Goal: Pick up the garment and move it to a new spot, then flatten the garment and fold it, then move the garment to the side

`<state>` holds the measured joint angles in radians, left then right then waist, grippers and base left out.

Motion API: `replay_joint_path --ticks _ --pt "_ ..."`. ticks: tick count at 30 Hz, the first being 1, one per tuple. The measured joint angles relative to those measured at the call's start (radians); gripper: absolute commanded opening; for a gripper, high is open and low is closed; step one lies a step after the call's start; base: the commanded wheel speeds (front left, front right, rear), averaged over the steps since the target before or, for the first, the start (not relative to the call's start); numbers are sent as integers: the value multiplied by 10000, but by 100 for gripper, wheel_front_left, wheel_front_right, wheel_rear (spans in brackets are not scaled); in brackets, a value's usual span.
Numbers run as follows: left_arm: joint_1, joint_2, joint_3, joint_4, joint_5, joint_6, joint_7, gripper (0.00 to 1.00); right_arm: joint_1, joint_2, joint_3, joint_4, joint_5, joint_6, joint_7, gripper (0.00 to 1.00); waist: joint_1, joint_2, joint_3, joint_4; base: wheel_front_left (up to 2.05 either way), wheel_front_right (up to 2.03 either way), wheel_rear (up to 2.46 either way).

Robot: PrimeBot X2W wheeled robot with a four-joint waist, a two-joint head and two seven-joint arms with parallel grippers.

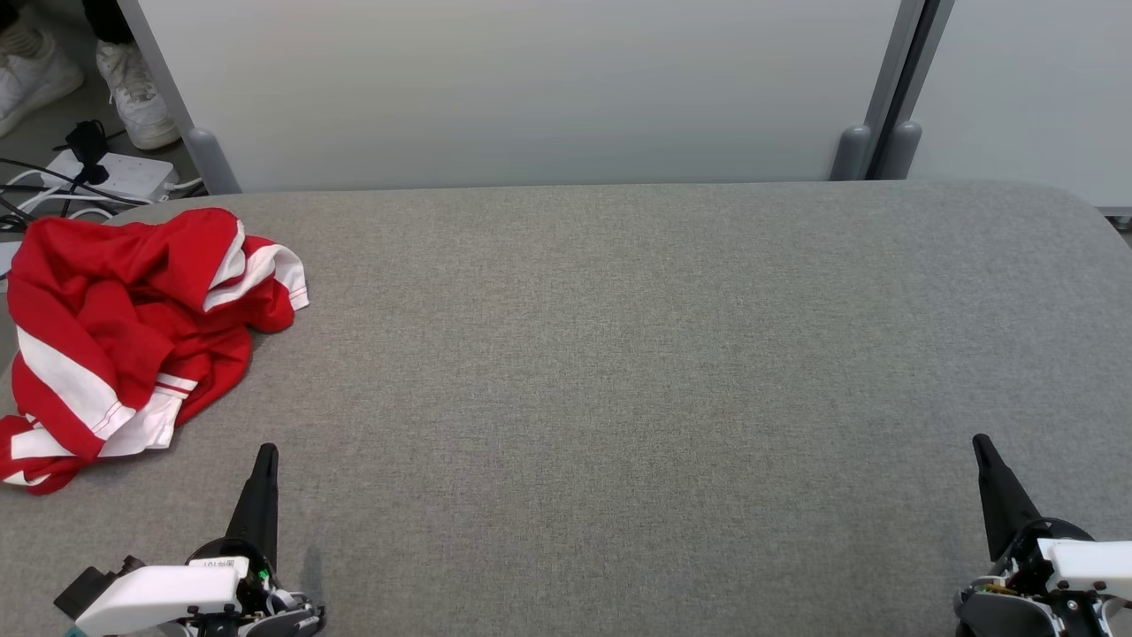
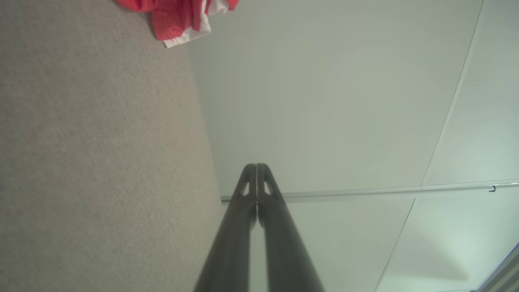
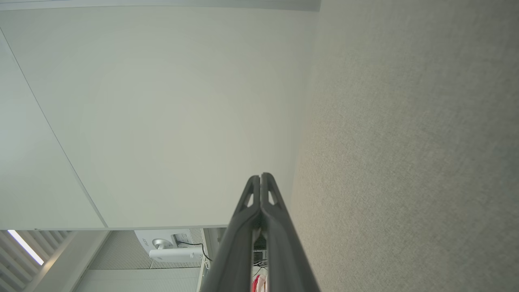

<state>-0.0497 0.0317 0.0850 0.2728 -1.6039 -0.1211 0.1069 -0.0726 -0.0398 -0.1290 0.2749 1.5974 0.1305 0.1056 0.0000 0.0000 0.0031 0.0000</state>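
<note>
Framing the whole garment (image 1: 115, 332) is head view (left wrist: hem (image 2: 188, 37)).

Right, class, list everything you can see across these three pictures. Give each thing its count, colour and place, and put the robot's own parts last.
garment: one, red with white bands, crumpled at the table's far left edge
table: one, grey, cloth-covered, spanning the head view
partition panels: two, pale, upright behind the table
power strip: one, white, on the floor beyond the table's left corner
plug and cables: several, black, at the power strip
shoes: two, white, worn by a person, on the floor at upper left
left fingers: two, dark, shut together, lower left, apart from the garment
right fingers: two, dark, shut together, lower right
</note>
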Motion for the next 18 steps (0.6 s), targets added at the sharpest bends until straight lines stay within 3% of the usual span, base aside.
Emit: replay_joint_path --ticks 18 --pt "0 0 0 0 0 2 0 0 0 0 0 0 0 0 0 0 0 0 0 0 0 0 0"
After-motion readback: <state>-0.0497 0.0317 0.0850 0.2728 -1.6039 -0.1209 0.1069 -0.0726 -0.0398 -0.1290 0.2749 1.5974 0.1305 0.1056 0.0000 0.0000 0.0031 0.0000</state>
